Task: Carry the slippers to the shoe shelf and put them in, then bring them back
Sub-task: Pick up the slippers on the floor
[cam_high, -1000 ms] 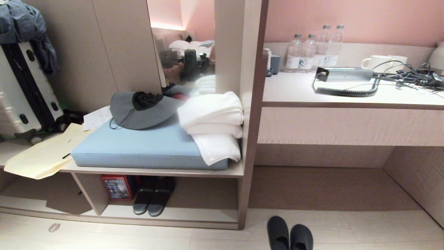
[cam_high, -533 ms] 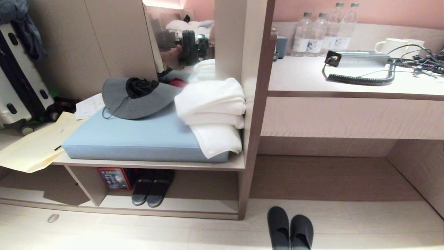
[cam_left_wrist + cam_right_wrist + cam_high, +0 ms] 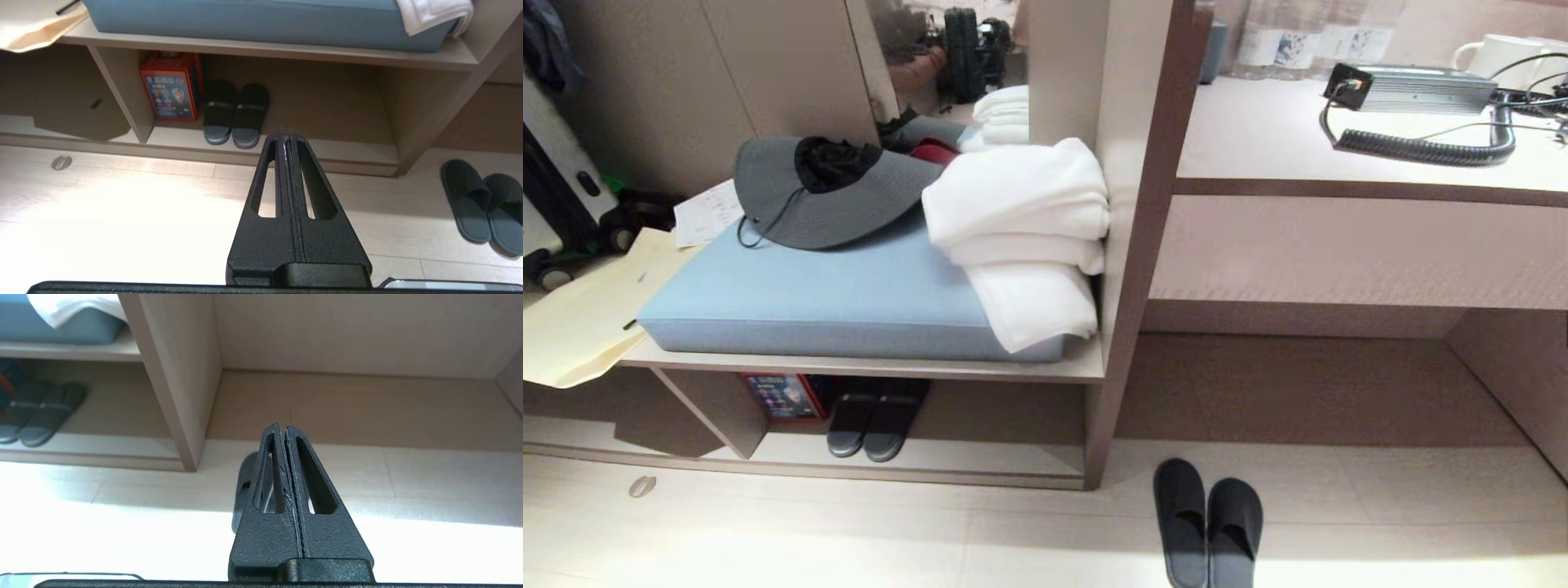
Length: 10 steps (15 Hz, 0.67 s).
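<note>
The slippers (image 3: 872,423), a black pair with wide bands and grey-blue footbeds, stand side by side inside the shoe shelf (image 3: 1005,457), just right of its upright divider. They also show in the left wrist view (image 3: 236,114) and at the edge of the right wrist view (image 3: 39,414). My left gripper (image 3: 284,131) hangs shut and empty over the floor in front of the shelf (image 3: 351,152). My right gripper (image 3: 282,426) is shut and empty before the desk recess. Neither arm appears in the head view.
A second dark pair with rounded toes (image 3: 1207,523) sits on the floor right of the shelf's end post and lies partly hidden behind my right gripper (image 3: 244,477). A red box (image 3: 772,396) stands beside the slippers. A blue cushion (image 3: 833,298), hat and white towels lie on top.
The head camera has tilted downward, so the whole scene has slid up in the picture. Nothing in the room has moved.
</note>
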Tool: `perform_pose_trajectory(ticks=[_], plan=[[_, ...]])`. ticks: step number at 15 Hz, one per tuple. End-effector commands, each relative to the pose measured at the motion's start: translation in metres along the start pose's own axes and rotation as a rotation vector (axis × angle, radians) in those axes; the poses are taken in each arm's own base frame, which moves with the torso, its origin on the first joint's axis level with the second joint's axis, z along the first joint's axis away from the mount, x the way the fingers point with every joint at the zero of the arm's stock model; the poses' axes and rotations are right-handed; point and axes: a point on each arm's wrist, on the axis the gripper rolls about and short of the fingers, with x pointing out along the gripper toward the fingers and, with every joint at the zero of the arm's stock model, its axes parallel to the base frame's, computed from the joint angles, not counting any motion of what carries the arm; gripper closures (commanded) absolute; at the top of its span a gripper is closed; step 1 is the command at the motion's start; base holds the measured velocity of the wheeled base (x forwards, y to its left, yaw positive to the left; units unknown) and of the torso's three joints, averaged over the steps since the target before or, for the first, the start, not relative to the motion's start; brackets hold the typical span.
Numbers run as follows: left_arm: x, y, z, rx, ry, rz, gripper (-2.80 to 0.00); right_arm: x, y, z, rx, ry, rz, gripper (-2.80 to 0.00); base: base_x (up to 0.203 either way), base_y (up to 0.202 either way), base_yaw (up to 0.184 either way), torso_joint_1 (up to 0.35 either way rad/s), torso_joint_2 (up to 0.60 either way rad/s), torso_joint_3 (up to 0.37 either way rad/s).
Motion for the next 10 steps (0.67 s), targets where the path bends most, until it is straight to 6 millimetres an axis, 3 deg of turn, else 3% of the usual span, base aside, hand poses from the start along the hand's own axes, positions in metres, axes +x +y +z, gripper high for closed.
perform_pose_trajectory(ticks=[1,10], plan=[[0.0000,0.0000,0.0001,-0.002,-0.001,0.001,0.00,-0.0001,0.0000,0.0000,0.000,-0.002,0.000,0.00,0.000,0.000,0.000,0.005,0.00,-0.196],[0.0000,0.0000,0.0001,-0.002,-0.001,0.001,0.00,0.0000,0.0000,0.0000,0.000,-0.001,0.000,0.00,0.000,0.000,0.000,0.005,0.00,-0.199]])
